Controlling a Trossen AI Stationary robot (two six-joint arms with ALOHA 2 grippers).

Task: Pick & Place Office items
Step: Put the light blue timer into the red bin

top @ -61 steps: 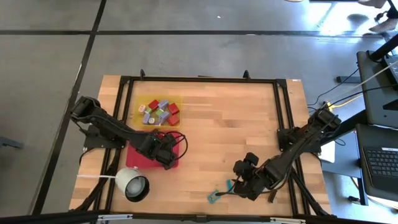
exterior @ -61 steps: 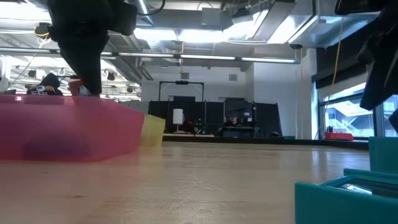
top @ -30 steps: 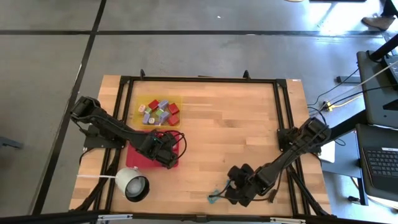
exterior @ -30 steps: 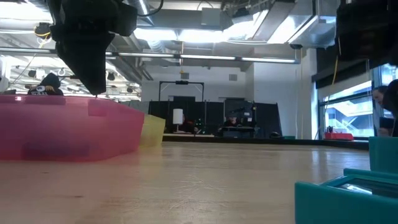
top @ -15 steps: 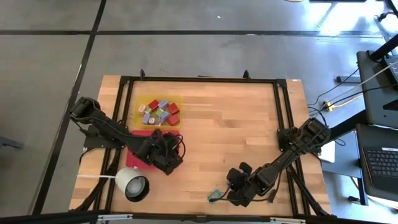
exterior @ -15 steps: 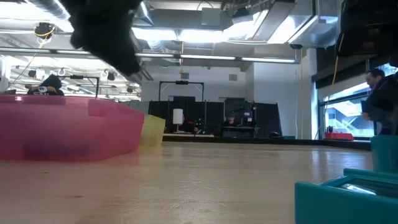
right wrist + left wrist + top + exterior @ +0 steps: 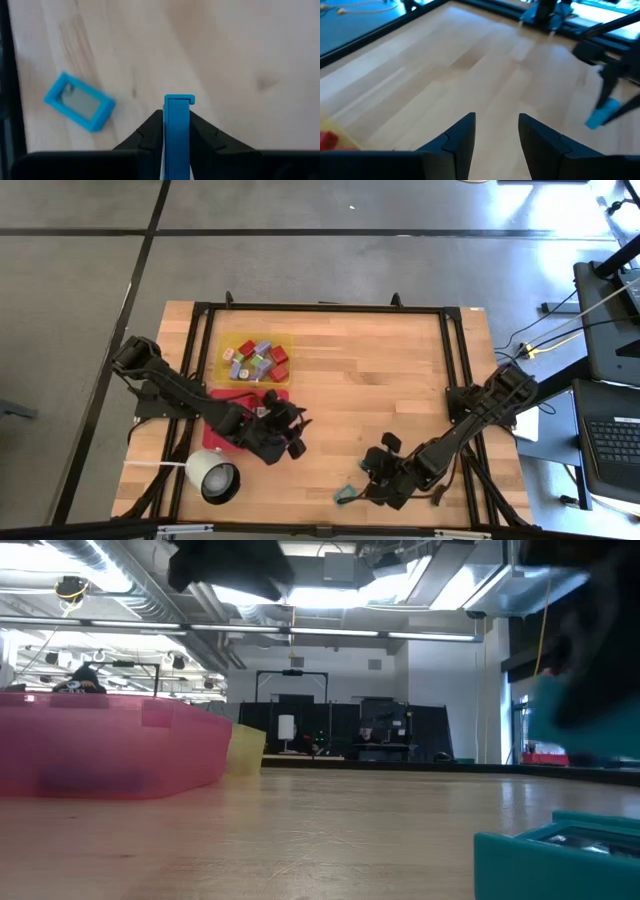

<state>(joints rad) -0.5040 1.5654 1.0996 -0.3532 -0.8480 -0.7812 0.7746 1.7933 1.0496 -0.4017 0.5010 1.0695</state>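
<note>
My right gripper (image 7: 372, 478) is near the table's front edge, shut on a flat blue piece (image 7: 177, 107) that stands edge-on between its fingers. A second blue piece, a small rectangular frame (image 7: 80, 102), lies flat on the wood beside it (image 7: 345, 495). My left gripper (image 7: 295, 438) hangs open over bare wood just right of the red tray (image 7: 222, 435), with nothing between its fingers (image 7: 497, 122). Several small coloured office items lie in the yellow tray (image 7: 255, 360) at the far left. My right gripper pinches the blue piece by its two flat faces (image 7: 177, 131) between its two fingers. The piece's far end, with a small lip (image 7: 179, 99), sticks out past the fingertips. It is lifted clear of the table, as the blurred teal shape (image 7: 580, 710) in the low view shows.
A white round lamp with a cord (image 7: 212, 477) stands at the near left, beside the red tray. A black frame (image 7: 450, 350) runs around the table top. Bare wood (image 7: 370, 390) lies between the two arms.
My right gripper has shut on the blue piece and raised it off the table; the other blue piece has stayed where it was. My left gripper has gone up and toward the table's right edge, from above the red tray to the bare wood beside it.
</note>
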